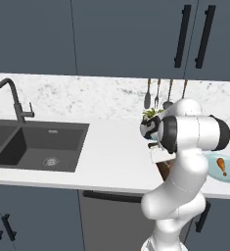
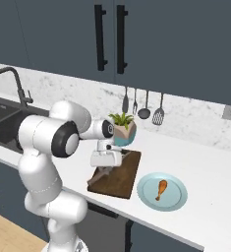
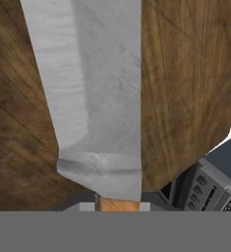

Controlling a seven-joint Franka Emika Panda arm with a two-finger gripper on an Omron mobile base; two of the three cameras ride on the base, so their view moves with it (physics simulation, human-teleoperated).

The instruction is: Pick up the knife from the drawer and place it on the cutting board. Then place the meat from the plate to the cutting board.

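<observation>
The gripper (image 2: 105, 171) is clamped on the tan-handled, grey-bladed kitchen knife (image 3: 95, 93), directly above the dark brown rectangular wooden cutting board (image 2: 123, 178).

No text, label, brand, number or sign is being shown legibly anywhere in these pictures. Nothing readable is being carried on the grey metal knife blade (image 3: 95, 93) or on the dark brown wooden cutting board (image 3: 186, 88) beneath it, just ahead of the fingers. The small pale marks on the dark panel (image 3: 200, 189) beside the fingers are being rendered too blurred to read.
</observation>
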